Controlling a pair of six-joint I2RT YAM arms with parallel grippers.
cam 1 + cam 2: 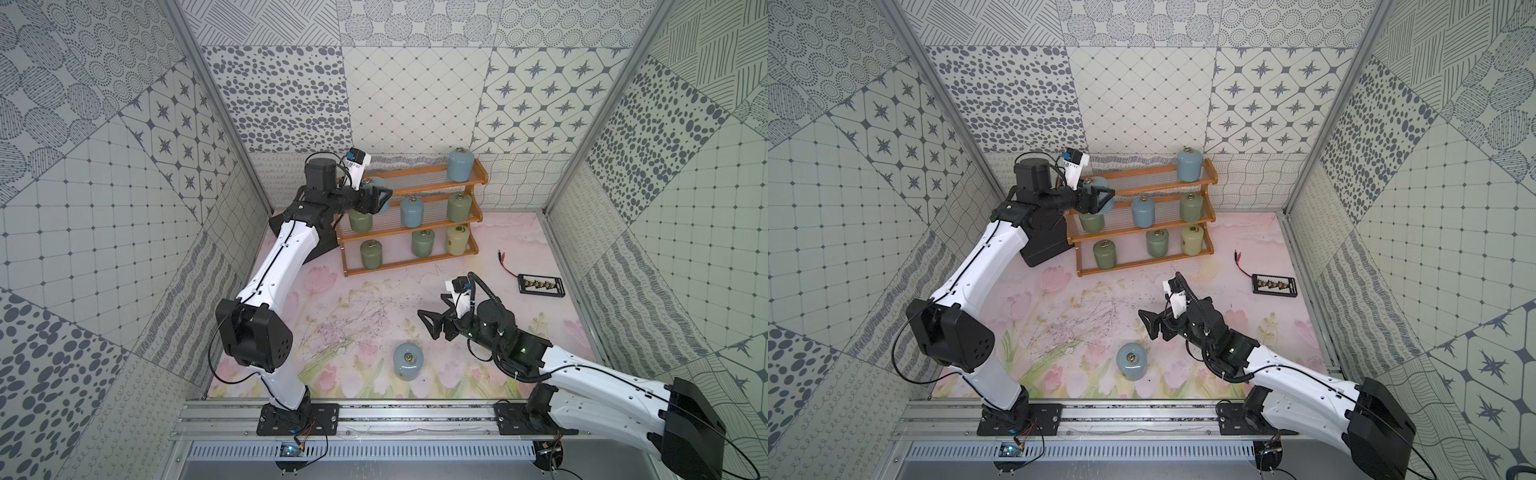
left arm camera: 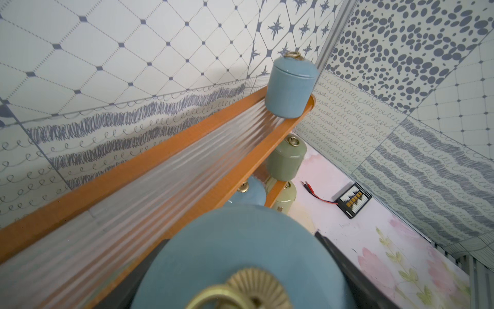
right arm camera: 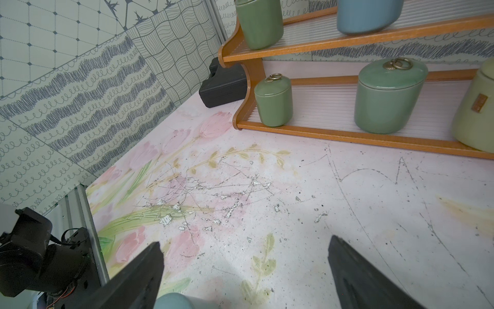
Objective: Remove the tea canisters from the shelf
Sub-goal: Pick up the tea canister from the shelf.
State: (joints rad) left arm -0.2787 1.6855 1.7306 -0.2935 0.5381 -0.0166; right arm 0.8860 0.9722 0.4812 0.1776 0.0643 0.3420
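The wooden shelf (image 1: 386, 234) stands at the back of the table with tea canisters on all three tiers. At the top tier's left end my left gripper (image 1: 384, 199) is shut on a light blue canister (image 1: 376, 183); the left wrist view shows its lid (image 2: 240, 248) filling the space between the dark fingers (image 2: 347, 267). Another blue canister (image 1: 460, 165) stands at the top right. On the middle tier are a green one (image 1: 360, 222), a blue one (image 1: 411, 212) and a green one (image 1: 459, 207). The bottom tier holds two green ones (image 1: 370, 254) (image 1: 422, 244) and a yellow one (image 1: 458, 240). One blue canister (image 1: 408, 360) stands on the table front. My right gripper (image 3: 244, 240) hovers open and empty above the mat, right of that canister.
A black case (image 1: 1044, 249) lies left of the shelf, behind my left arm. A small black board (image 1: 542, 286) with a red wire lies at the right. Patterned walls close in the back and both sides; the metal rail (image 1: 415, 415) runs along the front.
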